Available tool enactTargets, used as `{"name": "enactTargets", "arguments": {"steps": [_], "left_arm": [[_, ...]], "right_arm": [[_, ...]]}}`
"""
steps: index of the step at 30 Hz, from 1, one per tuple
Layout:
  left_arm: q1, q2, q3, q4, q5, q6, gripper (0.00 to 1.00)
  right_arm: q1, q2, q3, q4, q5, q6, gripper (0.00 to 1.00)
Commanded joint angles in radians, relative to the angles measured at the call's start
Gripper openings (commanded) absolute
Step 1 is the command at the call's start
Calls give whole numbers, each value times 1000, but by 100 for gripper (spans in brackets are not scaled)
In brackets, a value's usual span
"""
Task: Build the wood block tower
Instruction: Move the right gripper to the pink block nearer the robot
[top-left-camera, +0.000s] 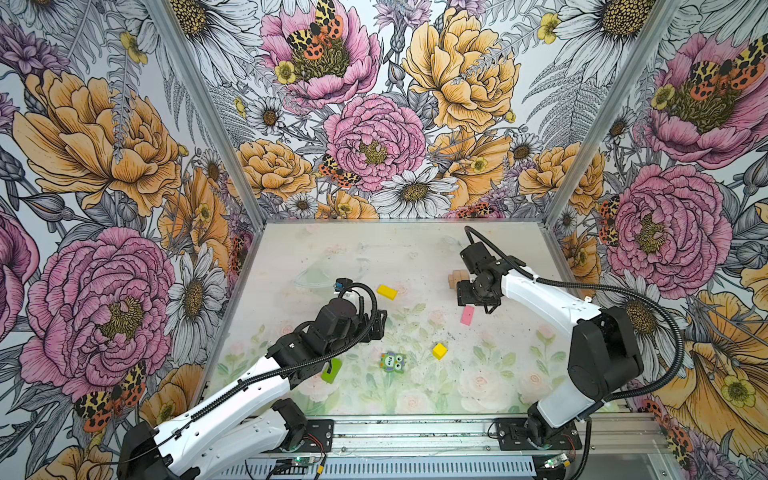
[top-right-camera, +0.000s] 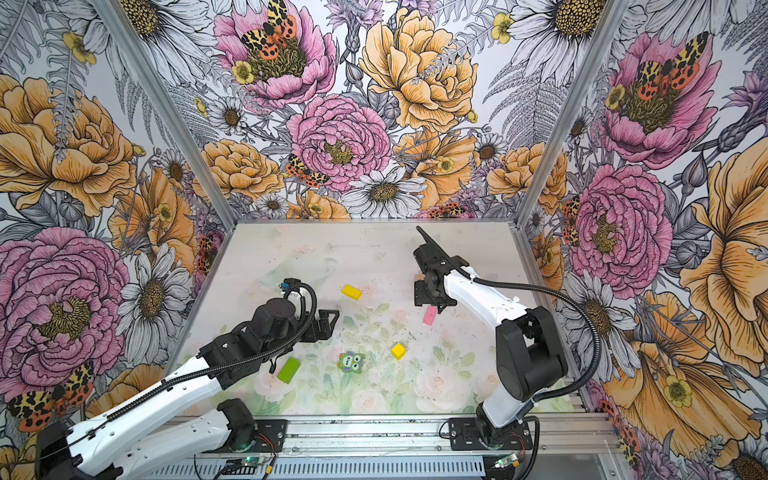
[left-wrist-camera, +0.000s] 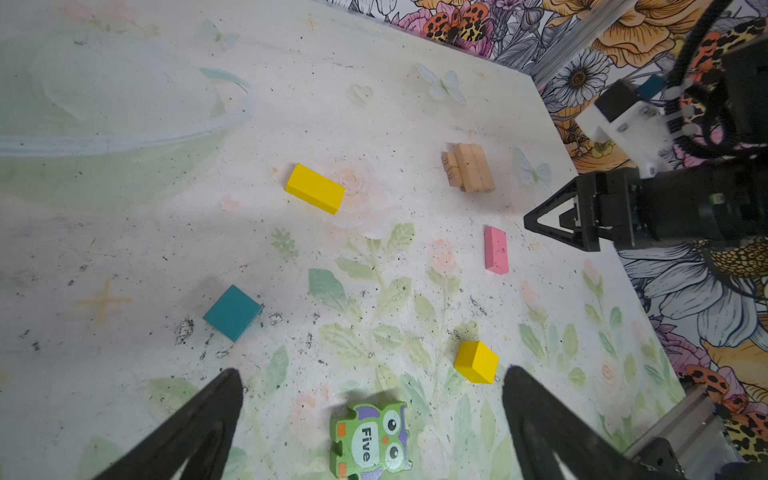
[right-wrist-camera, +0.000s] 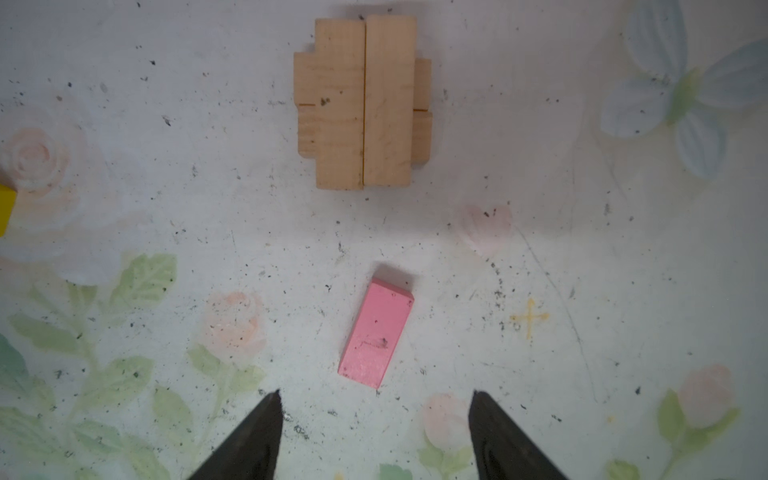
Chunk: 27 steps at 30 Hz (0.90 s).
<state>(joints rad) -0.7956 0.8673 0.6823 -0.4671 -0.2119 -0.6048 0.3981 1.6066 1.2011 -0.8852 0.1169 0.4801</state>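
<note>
The tower (right-wrist-camera: 363, 102) is two tan bars lying crosswise on two others, at the back right (top-left-camera: 457, 277). A pink block (right-wrist-camera: 376, 334) lies flat just ahead of my right gripper (right-wrist-camera: 376, 394), which hangs open and empty above the table. My left gripper (left-wrist-camera: 372, 374) is wide open and empty, hovering over the green owl block (left-wrist-camera: 372, 440). A yellow cube (left-wrist-camera: 476, 361) sits near one fingertip. A teal block (left-wrist-camera: 232, 312) and a yellow bar (left-wrist-camera: 315, 188) lie farther out. A lime-green block (top-right-camera: 289, 370) lies beside the left arm.
Floral walls with metal posts (top-left-camera: 208, 112) close in the table (top-left-camera: 415, 249) on three sides. An aluminium rail (top-left-camera: 415, 432) carrying both arm bases runs along the front edge. The left arm's body hides the teal block in both top views.
</note>
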Motion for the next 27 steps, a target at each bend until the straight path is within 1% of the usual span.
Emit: {"name": "enactTargets", "arguments": {"steps": [1, 4, 6, 9, 15, 27], "left_arm": [[-29, -14, -18, -10, -58, -33, 99], [-43, -8, -20, -10, -59, -35, 99], [-48, -1, -18, -10, -60, -35, 99], [-50, 9, -12, -9, -63, -30, 99], [-48, 23, -3, -11, -69, -12, 99], [-40, 10, 0, -32, -84, 4, 99]], "right_arm": [[2, -41, -46, 49, 30, 41, 68], [2, -39, -78, 70, 21, 56, 59], [2, -26, -91, 84, 11, 61, 58], [2, 13, -95, 97, -6, 65, 58], [3, 72, -120, 146, -78, 88, 59], [22, 78, -198, 226, -155, 140, 60]]}}
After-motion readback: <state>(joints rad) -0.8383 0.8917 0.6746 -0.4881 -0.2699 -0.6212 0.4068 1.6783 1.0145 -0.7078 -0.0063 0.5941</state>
